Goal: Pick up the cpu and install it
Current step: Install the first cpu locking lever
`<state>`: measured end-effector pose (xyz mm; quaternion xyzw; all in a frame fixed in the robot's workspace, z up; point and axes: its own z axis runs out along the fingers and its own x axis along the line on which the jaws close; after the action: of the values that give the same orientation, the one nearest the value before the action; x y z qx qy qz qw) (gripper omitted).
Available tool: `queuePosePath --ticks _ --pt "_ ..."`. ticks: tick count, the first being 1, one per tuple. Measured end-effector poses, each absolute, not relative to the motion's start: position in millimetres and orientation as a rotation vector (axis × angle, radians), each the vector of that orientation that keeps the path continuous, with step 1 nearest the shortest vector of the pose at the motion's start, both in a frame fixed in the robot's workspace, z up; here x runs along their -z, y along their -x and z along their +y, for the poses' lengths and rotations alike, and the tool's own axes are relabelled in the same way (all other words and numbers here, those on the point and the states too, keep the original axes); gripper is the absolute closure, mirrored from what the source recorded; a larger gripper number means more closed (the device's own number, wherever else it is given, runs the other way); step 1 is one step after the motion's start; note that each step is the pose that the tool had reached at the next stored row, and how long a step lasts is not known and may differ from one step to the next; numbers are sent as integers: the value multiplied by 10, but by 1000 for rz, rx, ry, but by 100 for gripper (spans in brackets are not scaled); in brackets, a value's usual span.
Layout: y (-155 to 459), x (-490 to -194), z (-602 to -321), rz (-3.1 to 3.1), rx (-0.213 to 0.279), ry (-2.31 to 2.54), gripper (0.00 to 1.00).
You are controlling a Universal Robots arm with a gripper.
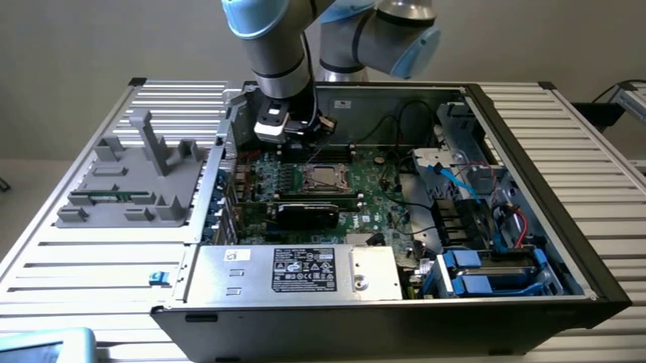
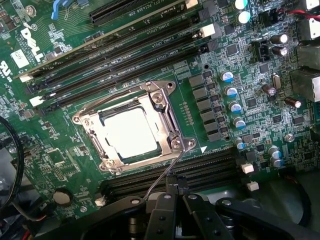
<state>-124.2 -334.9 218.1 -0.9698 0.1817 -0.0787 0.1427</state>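
The cpu (image 2: 131, 133) lies flat in the motherboard's socket, its shiny silver top bright inside the metal frame (image 2: 169, 116). In the exterior view the cpu (image 1: 325, 178) sits mid-board in the open computer case. My gripper (image 2: 173, 186) hovers just off one side of the socket, above the black memory slots, with its dark fingers (image 2: 164, 202) shut together and nothing held. A thin wire socket lever (image 2: 162, 175) runs from the frame's corner past the fingertips. Seen from outside, the gripper (image 1: 305, 140) hangs over the board just behind the socket.
Rows of black memory slots (image 2: 120, 45) flank the socket, with capacitors (image 2: 231, 92) beside it. The case holds a black expansion card (image 1: 308, 212), a silver power supply (image 1: 293, 271), cables and blue drive bays (image 1: 485, 272). A grey fixture tray (image 1: 131, 181) stands at the exterior view's left.
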Motion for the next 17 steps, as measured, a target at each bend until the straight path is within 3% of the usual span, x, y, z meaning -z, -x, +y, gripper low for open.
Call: queuePosePath --ticks 17 --pt "1275 -2155 -3358 530 236 2788 89"
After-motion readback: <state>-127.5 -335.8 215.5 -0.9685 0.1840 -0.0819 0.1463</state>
